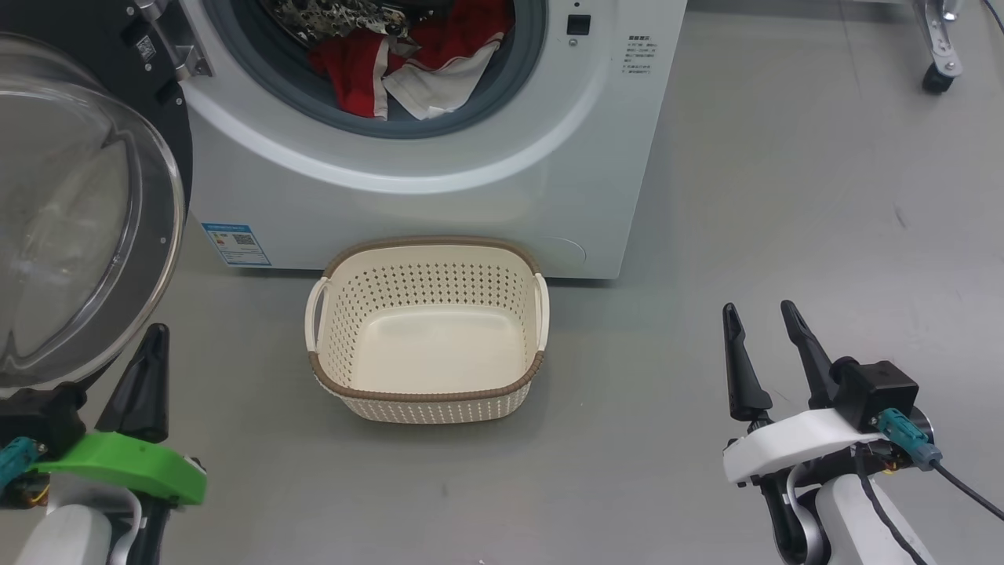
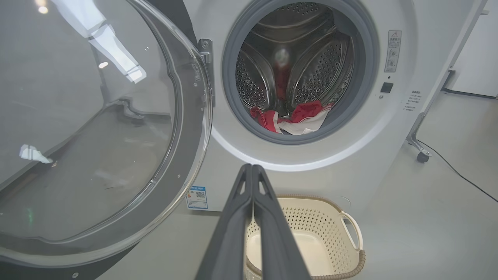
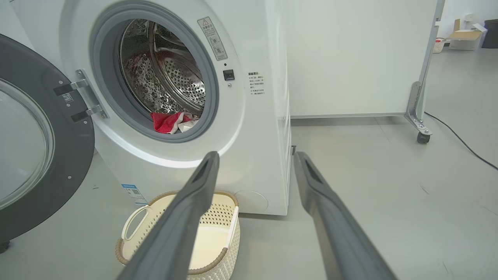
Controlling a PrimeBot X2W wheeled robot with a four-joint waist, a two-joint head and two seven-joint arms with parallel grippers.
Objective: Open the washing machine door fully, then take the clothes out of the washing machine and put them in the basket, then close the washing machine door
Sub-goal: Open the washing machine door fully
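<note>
The washing machine door (image 1: 78,220) stands wide open to the left of the washing machine (image 1: 471,196), so the step in hand is judged to be unloading. The clothes (image 1: 408,67) — red with white panels — lie in a heap at the front lower lip of the drum, partly over the grey seal. The basket (image 1: 427,243) sits empty on the floor, below the opening and just beside the machine front. The left hand (image 2: 252,171) is clenched on nothing, near the door. The right hand (image 1: 759,311) is released, fingers spread, well to the right of the basket. Reach in with the spread hand, take a deep pinch of the heap, lift it clear of the seal, then lower it straight into the basket. A blue label (image 1: 235,245) with a QR code, a printed text block (image 1: 642,56) and a warning sticker (image 2: 393,50) are present — none is legible.
</note>
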